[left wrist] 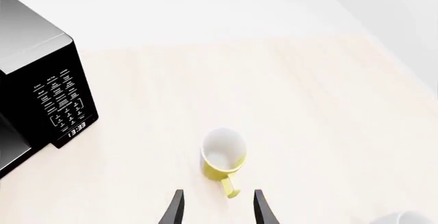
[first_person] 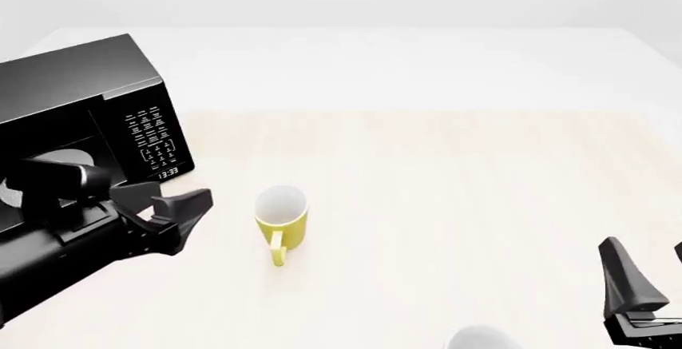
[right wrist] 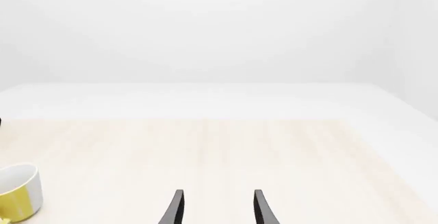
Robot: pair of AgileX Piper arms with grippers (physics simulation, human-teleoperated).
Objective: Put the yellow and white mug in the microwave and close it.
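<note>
The yellow and white mug (first_person: 281, 216) stands upright on the table, its handle toward the arms' side. It also shows in the left wrist view (left wrist: 222, 155) and at the edge of the right wrist view (right wrist: 17, 192). The black microwave (first_person: 101, 85) stands at the far left with its cavity open, and the white turntable plate (first_person: 56, 160) shows inside. My left gripper (first_person: 171, 202) is open and empty, just left of the mug and apart from it. In its wrist view the left gripper (left wrist: 217, 211) stands just short of the handle. My right gripper (first_person: 650, 275) is open and empty at the near right, and also shows in its own wrist view (right wrist: 217, 211).
A white rounded object (first_person: 480, 339) lies at the near edge, between mug and right gripper, also in the left wrist view (left wrist: 403, 218). The microwave's button panel and clock (first_person: 152, 143) face the arms. The light wood table (first_person: 458, 181) spreads right of the mug.
</note>
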